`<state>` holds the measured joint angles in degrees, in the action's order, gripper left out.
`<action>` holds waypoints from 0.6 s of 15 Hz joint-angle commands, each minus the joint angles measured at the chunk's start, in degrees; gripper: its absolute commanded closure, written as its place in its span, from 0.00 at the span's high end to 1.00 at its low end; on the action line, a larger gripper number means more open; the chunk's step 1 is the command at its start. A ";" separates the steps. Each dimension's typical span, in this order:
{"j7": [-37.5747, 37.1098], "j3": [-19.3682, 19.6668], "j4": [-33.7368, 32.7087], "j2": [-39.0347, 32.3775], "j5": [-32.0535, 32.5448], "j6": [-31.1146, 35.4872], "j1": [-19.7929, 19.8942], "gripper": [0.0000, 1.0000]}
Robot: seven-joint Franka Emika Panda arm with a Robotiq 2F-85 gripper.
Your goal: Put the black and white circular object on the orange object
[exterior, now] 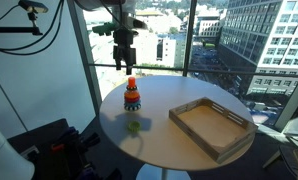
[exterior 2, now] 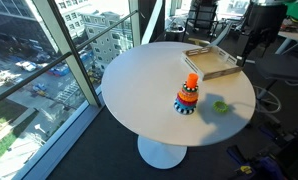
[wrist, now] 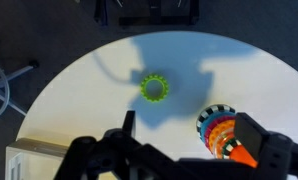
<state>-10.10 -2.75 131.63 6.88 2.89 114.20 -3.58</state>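
Round white table (exterior: 189, 150).
- Orange cone-like stacking tower (exterior: 132, 95): upright, set in from the rim.
- Black and white circular piece (wrist: 213, 117): ringing the tower's base, lowest band.
- Yellow-green ring (exterior: 133, 126): flat, just beside the tower, nearer the edge.
- Rectangular wooden tray (exterior: 211, 125): at the opposite edge.
- Gripper (exterior: 124, 66): hovering to the side of the tower, fingers spread, empty.

Round white table (exterior 2: 139, 85) beside floor-to-ceiling windows (exterior: 219, 40) (city buildings beyond), dark floor (exterior 2: 79, 150), daylight
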 commanded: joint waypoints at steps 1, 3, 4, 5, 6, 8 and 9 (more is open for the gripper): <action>0.13 0.85 3.92 7.09 -1.53 0.18 1.50 1.00; 0.39 1.18 4.37 9.06 -1.96 -0.29 2.09 1.00; 0.67 1.32 4.44 9.67 -2.09 -0.49 2.29 1.00; 0.68 1.34 4.58 9.92 -2.03 -0.39 2.49 1.00; 0.16 0.72 3.34 7.84 -1.25 -0.14 2.40 1.00; 0.17 0.71 3.47 8.17 -1.25 -0.14 2.48 1.00; 0.16 0.67 3.47 8.03 -1.25 -0.14 2.46 1.00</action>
<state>-10.04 -1.72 135.17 14.91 1.74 114.14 -1.51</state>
